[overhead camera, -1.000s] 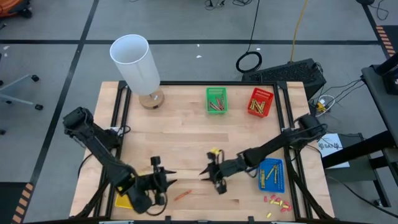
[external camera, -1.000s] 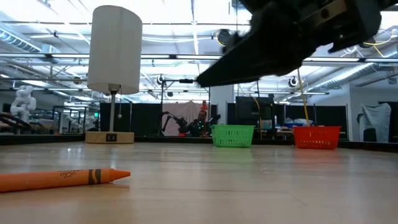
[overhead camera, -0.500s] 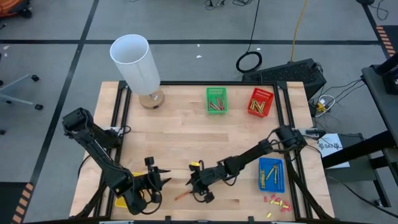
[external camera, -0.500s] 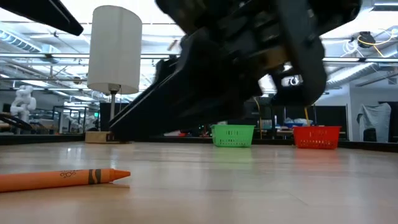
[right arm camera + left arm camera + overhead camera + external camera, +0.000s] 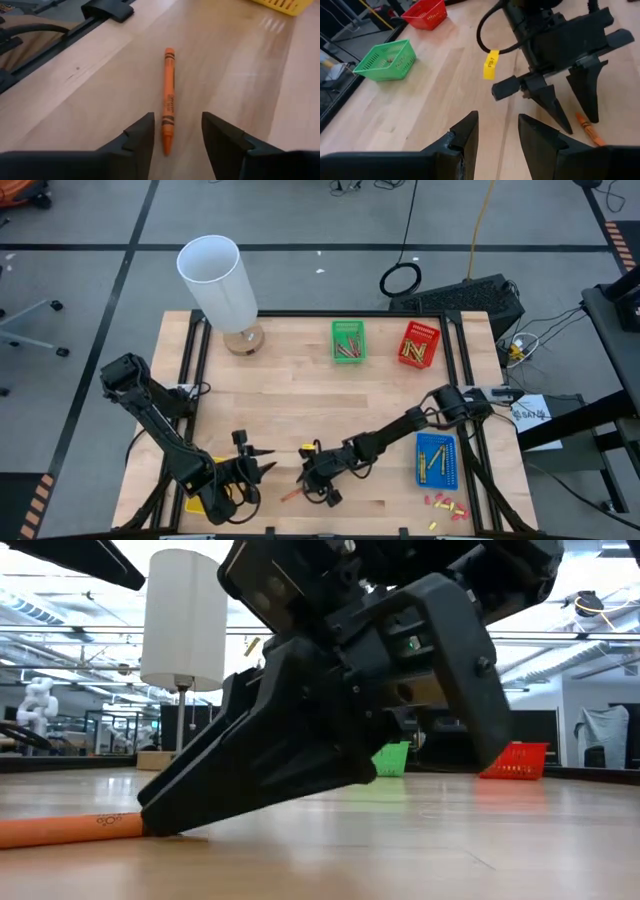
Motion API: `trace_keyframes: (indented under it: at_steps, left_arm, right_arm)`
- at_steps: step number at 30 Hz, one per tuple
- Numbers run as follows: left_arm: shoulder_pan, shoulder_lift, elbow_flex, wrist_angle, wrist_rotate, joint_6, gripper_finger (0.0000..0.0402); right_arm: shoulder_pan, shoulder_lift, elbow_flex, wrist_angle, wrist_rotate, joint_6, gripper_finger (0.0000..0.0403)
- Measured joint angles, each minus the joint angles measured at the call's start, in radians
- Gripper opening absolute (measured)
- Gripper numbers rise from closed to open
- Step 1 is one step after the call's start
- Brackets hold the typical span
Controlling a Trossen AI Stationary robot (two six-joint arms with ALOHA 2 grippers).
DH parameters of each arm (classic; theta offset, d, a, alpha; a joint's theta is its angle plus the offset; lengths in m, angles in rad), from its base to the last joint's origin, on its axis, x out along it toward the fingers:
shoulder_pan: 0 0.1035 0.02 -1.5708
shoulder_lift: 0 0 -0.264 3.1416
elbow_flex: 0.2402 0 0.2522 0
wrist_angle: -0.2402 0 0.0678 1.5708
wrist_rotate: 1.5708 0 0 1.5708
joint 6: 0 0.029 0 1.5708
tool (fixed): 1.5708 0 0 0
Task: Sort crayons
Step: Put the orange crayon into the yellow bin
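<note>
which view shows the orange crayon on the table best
The right wrist view: the whole orange crayon lies between the right gripper fingers. High view shows a sliver, low view only its end, left wrist view only a part.

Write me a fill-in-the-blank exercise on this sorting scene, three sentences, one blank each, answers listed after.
1. The right gripper hangs with open fingers over a single ____ crayon lying on the table.
2. At the table's far edge, the red basket stands beside a ____ basket.
3. The left gripper holds ____.

Missing words: orange; green; nothing
</note>
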Motion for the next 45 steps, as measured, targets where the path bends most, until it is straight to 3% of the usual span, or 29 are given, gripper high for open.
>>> trace_keyframes:
  at_steps: [14, 23, 31, 41, 45]
  left_arm:
    - [0.001, 0.0, 0.001, 0.003, -0.005, 0.023, 0.014]
    - [0.001, 0.0, 0.001, 0.002, -0.012, 0.023, 0.014]
    - [0.001, 0.0, 0.001, 0.003, -0.025, 0.02, 0.014]
    - [0.001, 0.0, 0.001, 0.005, -0.079, 0.018, 0.014]
    - [0.01, 0.0, 0.001, 0.021, -0.081, 0.023, 0.014]
  right_arm:
    - [-0.015, 0.042, 0.003, 0.045, -0.031, 0.025, 0.0095]
    - [-0.019, 0.044, 0.002, 0.061, -0.032, -0.031, 0.0011]
    - [-0.016, 0.039, 0.0, 0.051, -0.031, -0.063, 0.0005]
    - [-0.015, -0.105, -0.003, -0.201, -0.019, -0.093, 0.0002]
    - [0.005, -0.2, -0.002, -0.405, 0.085, -0.085, 0.0002]
